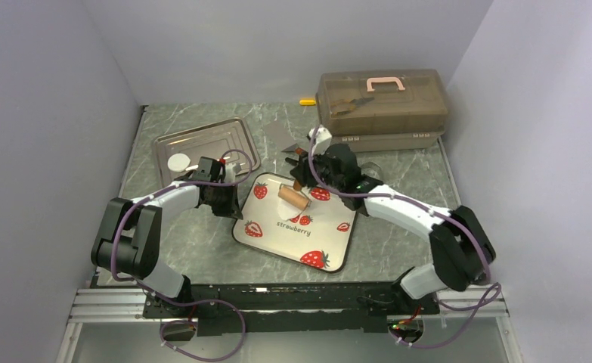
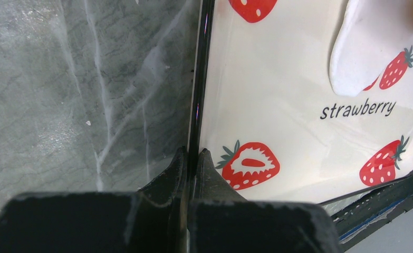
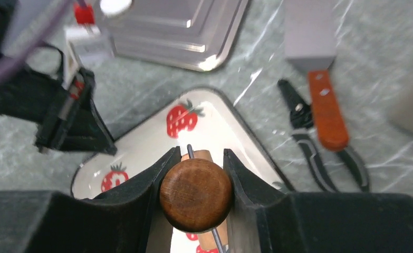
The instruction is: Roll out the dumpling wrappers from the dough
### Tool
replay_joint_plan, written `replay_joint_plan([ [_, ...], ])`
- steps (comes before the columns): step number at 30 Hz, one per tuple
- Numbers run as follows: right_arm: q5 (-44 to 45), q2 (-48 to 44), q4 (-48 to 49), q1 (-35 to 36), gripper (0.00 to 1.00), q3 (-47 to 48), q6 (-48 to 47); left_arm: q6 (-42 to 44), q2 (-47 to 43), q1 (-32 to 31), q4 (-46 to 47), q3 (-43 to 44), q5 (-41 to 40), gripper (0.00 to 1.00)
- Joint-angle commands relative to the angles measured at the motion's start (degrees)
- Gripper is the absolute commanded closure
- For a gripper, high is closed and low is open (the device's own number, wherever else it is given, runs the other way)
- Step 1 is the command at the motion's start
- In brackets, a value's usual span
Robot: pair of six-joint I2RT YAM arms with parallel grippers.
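Note:
The flattened white dough (image 2: 359, 50) lies on the strawberry plate (image 2: 278, 84); in the top view it barely shows against the plate (image 1: 277, 242). My left gripper (image 2: 192, 154) is shut on the plate's left rim, as the top view (image 1: 230, 203) also shows. My right gripper (image 3: 201, 154) is shut on the round end knob of the brown wooden roller (image 3: 195, 195). The roller (image 1: 294, 198) rests across the far part of the plate, with my right gripper (image 1: 303, 181) behind it. One round white dumpling wrapper (image 1: 179, 162) lies in the metal tray (image 1: 217, 140).
A brown toolbox (image 1: 382, 102) stands at the back right. A spatula with an orange handle (image 3: 326, 108) and black pliers (image 3: 312, 150) lie on the marble table behind the plate. The metal tray (image 3: 183, 31) sits just beyond the plate. A small yellow item (image 1: 306, 101) lies by the back wall.

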Motion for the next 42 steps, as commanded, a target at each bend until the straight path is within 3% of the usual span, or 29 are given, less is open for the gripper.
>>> replay_joint_plan([
  [1, -6.4, 5.19, 5.46, 0.93, 1.0, -3.55, 0.76, 0.49, -1.63, 0.53, 1.04, -0.37, -3.15, 1.0],
  [7, -4.75, 5.24, 7.22, 4.61, 1.0, -14.14, 2.29, 0.5, -1.49, 0.64, 1.12, -0.37, -2.79, 1.0],
  [13, -2.08, 0.09, 3.49, 8.74, 1.0, -16.96, 3.98, 0.46, -0.87, 0.62, 1.04, -0.28, -2.54, 1.0],
  [21, -5.83, -4.62, -3.29, 9.22, 1.0, -4.75, -1.13, 0.41, -1.3, 0.62, 1.15, -0.52, -2.73, 1.0],
  [26, -15.03, -3.79, 1.23, 4.65, 1.0, 6.19, -0.55, 0.39, -1.89, 0.62, 1.2, -0.65, -3.12, 1.0],
  [31, -10.77, 3.2, 0.71, 2.6, 1.0, 8.73, -4.64, 0.26, -1.9, 0.87, 1.66, -0.82, -3.15, 1.0],
  [36, -9.76, 10.87, 0.57, 2.56, 1.0, 6.23, -4.81, 0.53, -2.29, 1.01, 2.15, -1.1, -2.42, 1.0],
  [42, -5.99, 7.38, 2.24, 5.95, 1.0, -7.76, -2.74, 0.39, -2.97, 1.23, 2.43, -1.51, -2.43, 1.0],
])
